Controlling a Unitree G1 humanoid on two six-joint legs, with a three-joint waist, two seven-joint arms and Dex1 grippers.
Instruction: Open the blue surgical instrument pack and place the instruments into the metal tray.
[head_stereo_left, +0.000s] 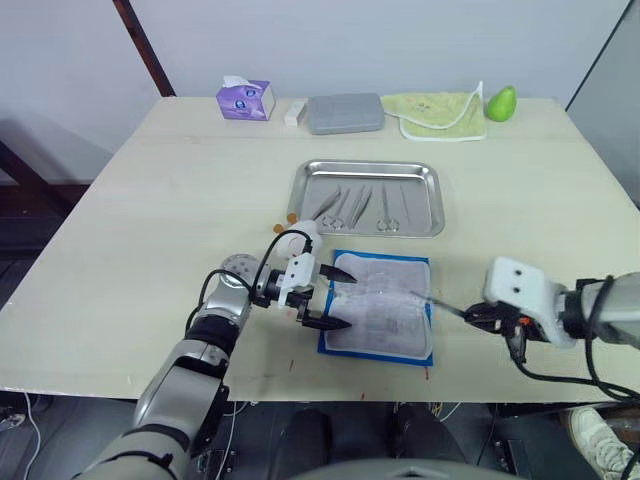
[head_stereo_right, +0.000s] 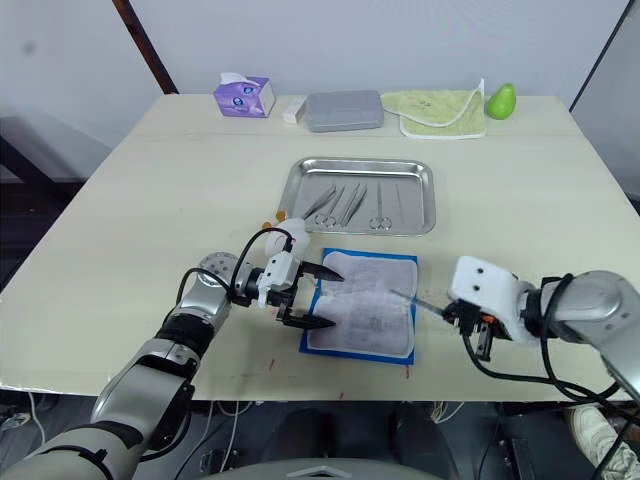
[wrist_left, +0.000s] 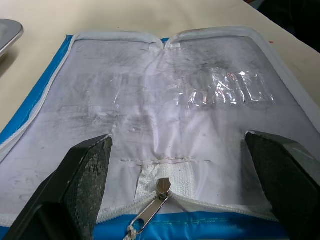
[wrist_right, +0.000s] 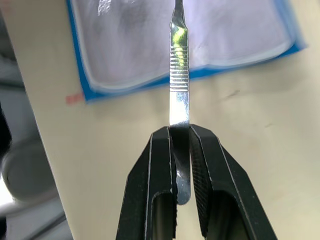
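The blue surgical instrument pack (head_stereo_left: 380, 305) lies unzipped and spread flat near the table's front edge, its pale lining (wrist_left: 165, 100) facing up with no tools showing in it. My left gripper (head_stereo_left: 333, 297) is open at the pack's left edge, one finger on either side of the zipper pull (wrist_left: 161, 192). My right gripper (head_stereo_left: 472, 315) is shut on a slim flat silvery instrument (wrist_right: 178, 80), whose tip reaches over the pack's right edge. Behind the pack, the metal tray (head_stereo_left: 432, 195) holds several instruments (head_stereo_left: 355, 205).
Along the table's far edge stand a purple tissue box (head_stereo_left: 246, 99), a small white block (head_stereo_left: 295, 113), a grey rectangular case (head_stereo_left: 345, 113), a yellow-green cloth (head_stereo_left: 438, 114) and a green pear-shaped object (head_stereo_left: 501, 102). Black cables trail from both wrists.
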